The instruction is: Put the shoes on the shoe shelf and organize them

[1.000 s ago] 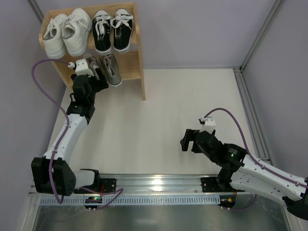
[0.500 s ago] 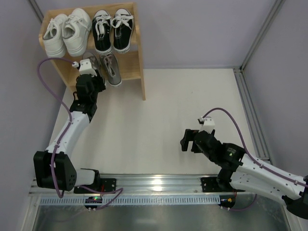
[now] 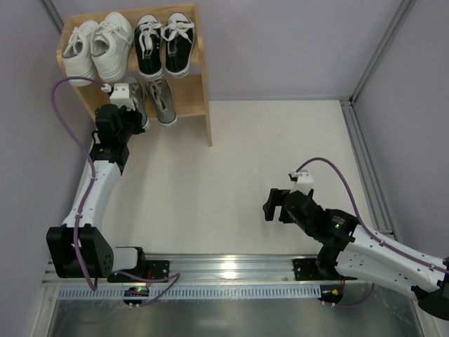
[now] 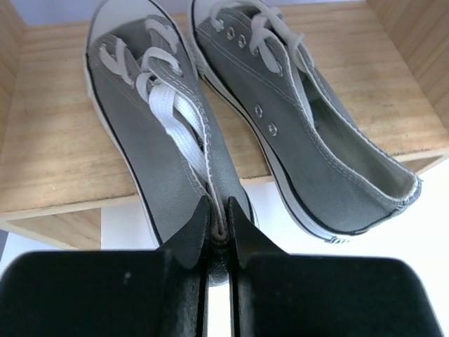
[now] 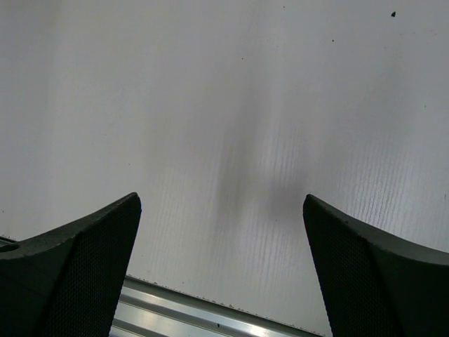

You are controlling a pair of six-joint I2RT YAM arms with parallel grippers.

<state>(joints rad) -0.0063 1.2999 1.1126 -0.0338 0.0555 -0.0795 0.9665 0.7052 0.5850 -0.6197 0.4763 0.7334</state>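
- Six sneakers, three pairs, all sit on the shoe shelf (image 3: 205, 105), which stands at the far left corner of the tabletop (image 3: 231, 161)
- Top tier: the white pair (image 3: 95, 45) fills the half by the shelf's left side panel, and the black pair (image 3: 163, 42) with white toe caps fills the half by its right panel; both pairs point their toes at the back rail
- Lower tier: the two grey sneakers lie side by side, toes toward the back of the shelf and heels hanging past its front edge
- The held grey sneaker (image 4: 154, 140) is the one nearer the shelf's left panel; from above most of it (image 3: 138, 105) is hidden under the wrist
- The other grey sneaker (image 4: 302, 140) lies just beside it on the side of the right panel, angled slightly, the two touching or nearly so near the toes
- The left arm (image 3: 98, 182) reaches from its base up to the front of the lower tier
- Left jaws: clenched on the heel rim of the held grey sneaker, with the black fingers (image 4: 193, 239) pressed to a thin strip of its collar
- The right arm (image 3: 351, 239) lies low, well apart from the shelf and to the shelf's right
- Right jaws: released, the fingers (image 5: 77, 260) spread wide over bare tabletop (image 5: 245, 105), grasping nothing
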